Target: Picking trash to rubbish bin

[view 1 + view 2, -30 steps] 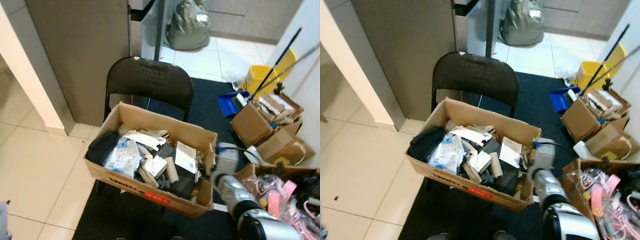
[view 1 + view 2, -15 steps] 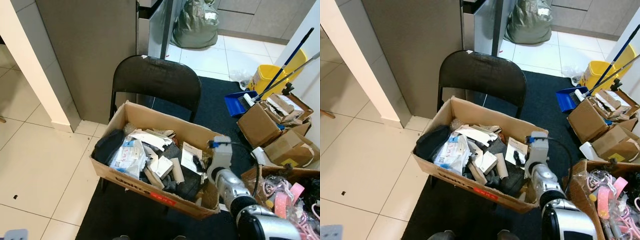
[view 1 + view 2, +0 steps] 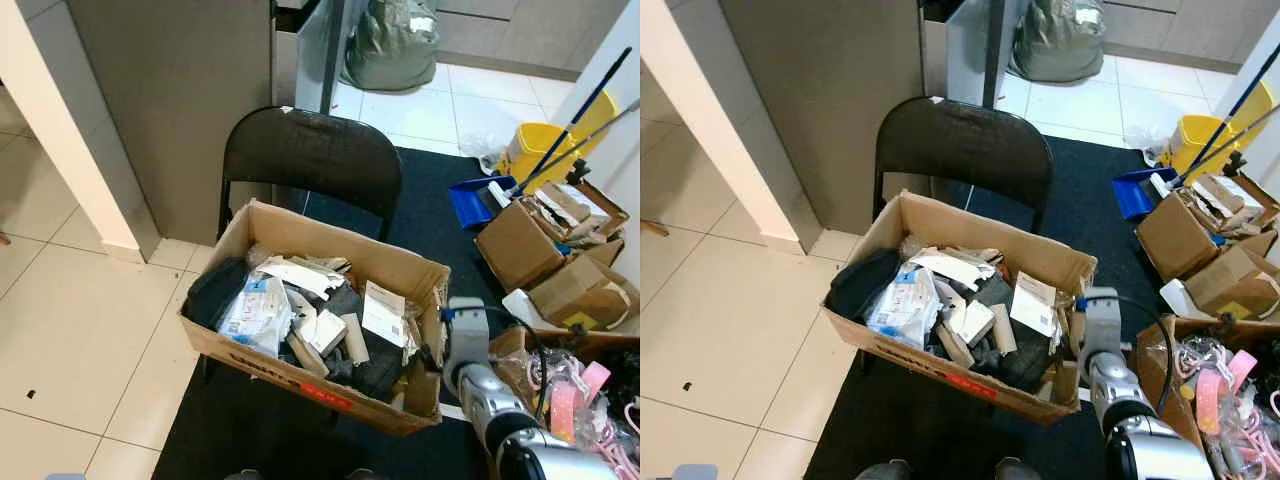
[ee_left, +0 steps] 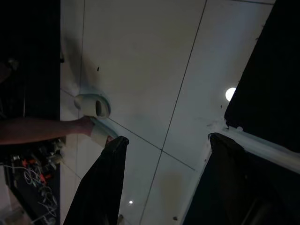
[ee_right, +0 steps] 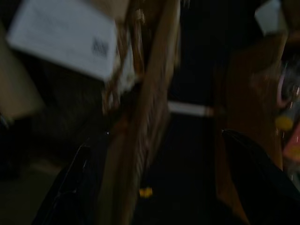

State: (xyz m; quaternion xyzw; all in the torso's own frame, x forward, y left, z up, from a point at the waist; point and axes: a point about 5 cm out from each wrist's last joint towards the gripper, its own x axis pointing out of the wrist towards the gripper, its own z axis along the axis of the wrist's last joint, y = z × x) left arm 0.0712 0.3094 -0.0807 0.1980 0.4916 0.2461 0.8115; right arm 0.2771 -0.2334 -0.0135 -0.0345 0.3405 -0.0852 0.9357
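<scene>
- A large cardboard box (image 3: 300, 330) rests on the seat of a black folding chair (image 3: 305, 160) and serves as the landmark; it holds white papers, a plastic-wrapped packet (image 3: 250, 305), a white card (image 3: 383, 313), cardboard scraps and dark cloth.
- The right gripper (image 5: 154, 187) is at the box's right-hand end; its silver arm (image 3: 1105, 370) stands just outside that wall.
- In the right wrist view, blurred, its two black fingers (image 5: 70, 187) are spread apart with nothing between them, one on each side of the box's cardboard wall, and a white label with a barcode (image 5: 65, 35) lies inside the box.
- Right of the box, on the dark mat (image 3: 420, 200), are smaller cardboard boxes (image 3: 520, 245) holding paper scraps, and one nearest the robot (image 3: 1200, 380) with pink items.
- Beyond these smaller boxes are a blue dustpan (image 3: 468, 205) and a yellow bucket (image 3: 535, 150) with a mop handle; behind the chair, a filled green bag (image 3: 385, 45) sits on the tiles.
- The left wrist view, dark, shows the left gripper (image 4: 164, 187) with fingers parted over pale floor tiles (image 4: 154, 70), holding nothing; a person's arm (image 4: 42, 130) reaches toward a small pale object.
</scene>
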